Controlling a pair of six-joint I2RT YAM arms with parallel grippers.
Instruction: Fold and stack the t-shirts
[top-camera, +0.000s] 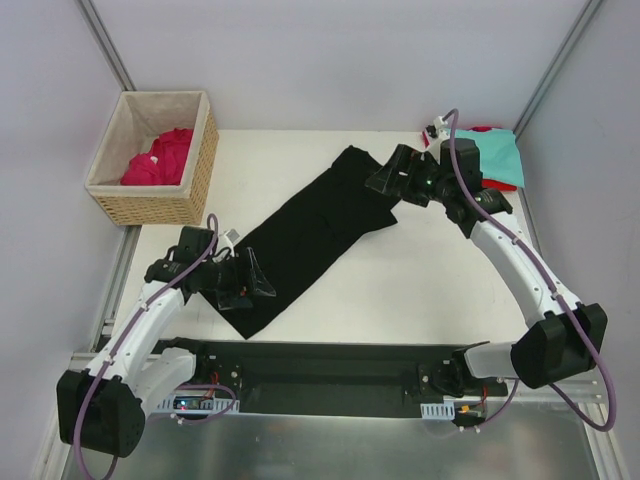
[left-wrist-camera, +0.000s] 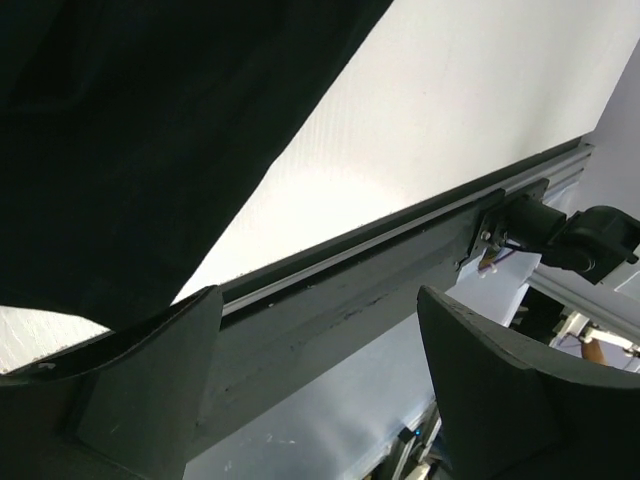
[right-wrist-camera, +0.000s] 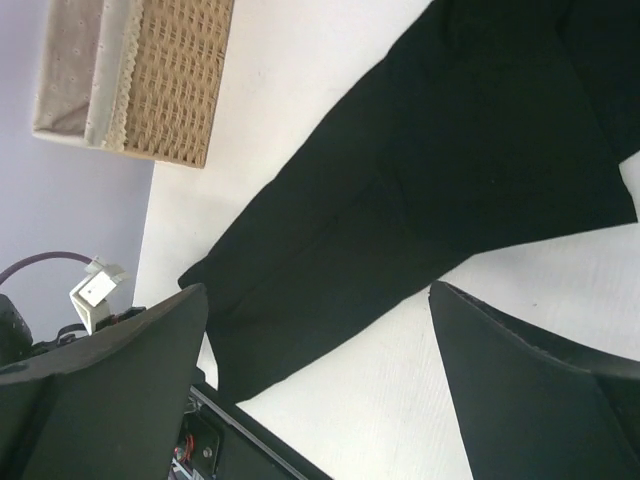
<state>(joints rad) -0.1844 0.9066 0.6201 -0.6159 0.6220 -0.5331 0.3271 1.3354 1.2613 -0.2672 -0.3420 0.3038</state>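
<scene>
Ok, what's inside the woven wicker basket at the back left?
A crumpled crimson-pink cloth shirt lies in the woven wicker basket, against its beige lining. Whatever may sit beneath that shirt is covered.

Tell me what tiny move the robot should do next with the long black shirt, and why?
Probably lower both grippers and pinch the ends of the black shirt. It lies in a long strip across the table. The left gripper sits open at its near end, the right gripper open over its far end, and neither pinches cloth yet.
</scene>
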